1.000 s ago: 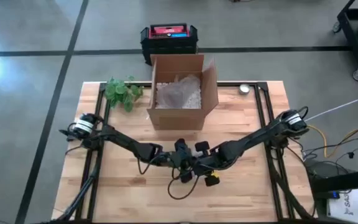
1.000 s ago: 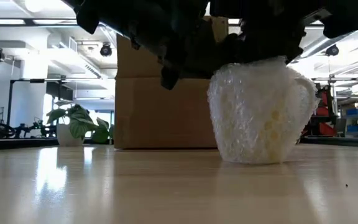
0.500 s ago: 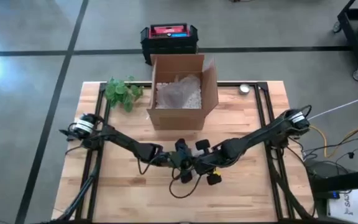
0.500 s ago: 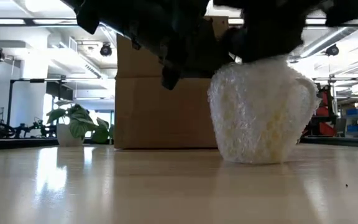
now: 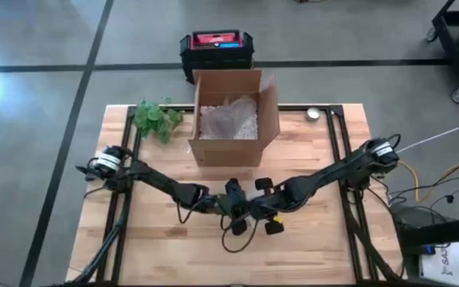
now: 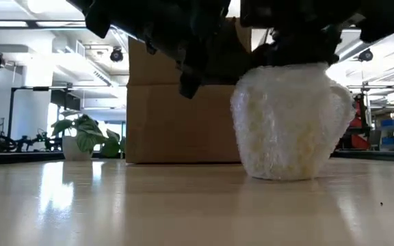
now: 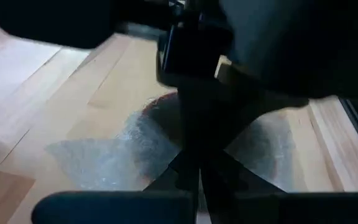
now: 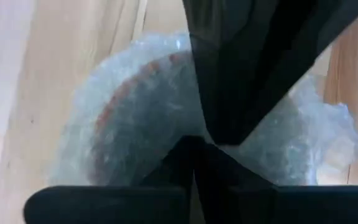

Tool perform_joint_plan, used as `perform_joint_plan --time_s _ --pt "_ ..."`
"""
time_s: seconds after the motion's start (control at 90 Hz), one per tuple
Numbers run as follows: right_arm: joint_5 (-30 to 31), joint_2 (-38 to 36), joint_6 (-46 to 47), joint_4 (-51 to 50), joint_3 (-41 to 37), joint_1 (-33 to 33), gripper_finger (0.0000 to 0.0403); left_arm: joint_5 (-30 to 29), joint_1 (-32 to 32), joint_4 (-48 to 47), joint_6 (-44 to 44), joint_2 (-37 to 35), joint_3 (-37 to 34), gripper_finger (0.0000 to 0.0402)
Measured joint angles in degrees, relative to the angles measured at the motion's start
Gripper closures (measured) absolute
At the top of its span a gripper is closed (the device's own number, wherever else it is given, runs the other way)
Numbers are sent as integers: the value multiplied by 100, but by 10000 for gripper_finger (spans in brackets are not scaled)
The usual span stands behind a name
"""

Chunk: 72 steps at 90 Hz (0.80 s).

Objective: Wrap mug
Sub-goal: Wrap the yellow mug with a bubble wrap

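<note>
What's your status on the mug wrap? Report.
Left gripper and right gripper both over the mug, fingers shut. Mug upright on the table, covered in bubble wrap. Cardboard box behind, apart from it.

Bubble-wrapped mug (image 6: 289, 123) stands upright before the cardboard box (image 6: 176, 109)

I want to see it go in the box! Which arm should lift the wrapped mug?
Probably the right. In the low view the right hand sits directly over the bubble-wrapped mug, while the left hand hangs beside it. The open brown cardboard box stands just behind both.
</note>
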Motion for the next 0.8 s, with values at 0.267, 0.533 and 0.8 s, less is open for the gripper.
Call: perform_joint_plan --time_s 0.267,0.533,0.8 --pt "-91 -267 -244 -476 397 14 403 -7 -4 -17 5 0 -2 402" --pt "-608 -610 -259 -98 550 44 403 -3 -7 -17 17 -2 -2 402" --pt "-66 -23 -308 282 576 38 403 -3 -7 -20 16 -2 -4 402"
